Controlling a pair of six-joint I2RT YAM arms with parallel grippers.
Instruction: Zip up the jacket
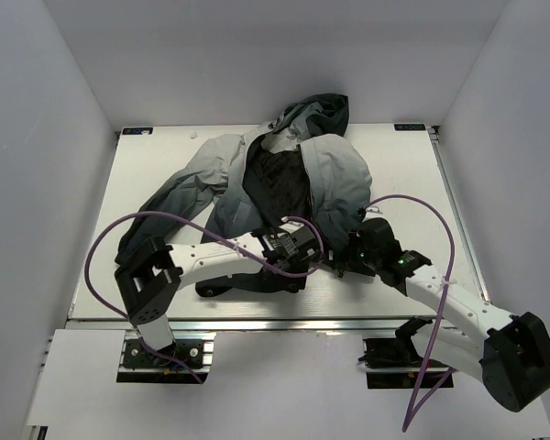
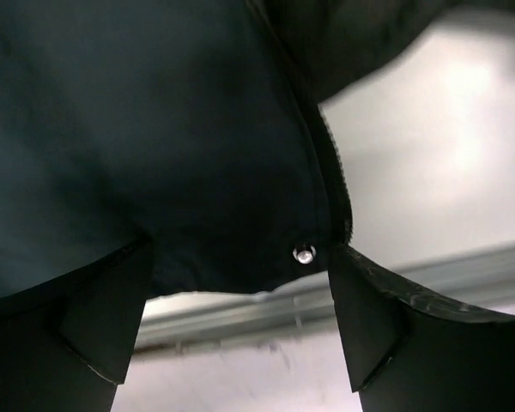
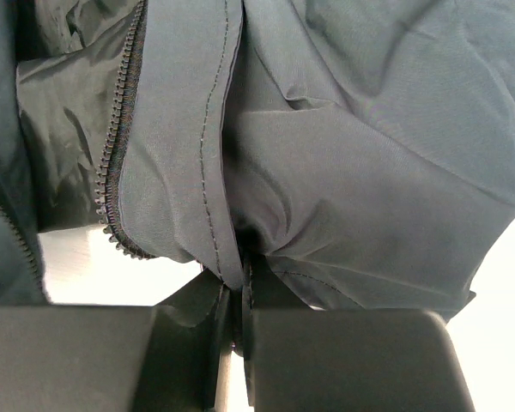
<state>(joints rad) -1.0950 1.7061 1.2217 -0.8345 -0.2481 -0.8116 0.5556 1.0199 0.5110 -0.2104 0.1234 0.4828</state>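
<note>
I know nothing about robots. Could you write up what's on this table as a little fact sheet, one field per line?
Garment: large hooded fabric jacket, light grey fading to black, lying on the white table
Front: open, black lining showing
Fastener: dark zipper teeth, not joined
Left pincer: open, at the jacket's edge near a small silver snap
Right pincer: shut on a fold of the jacket's fabric
Zipping: not yet done
</note>
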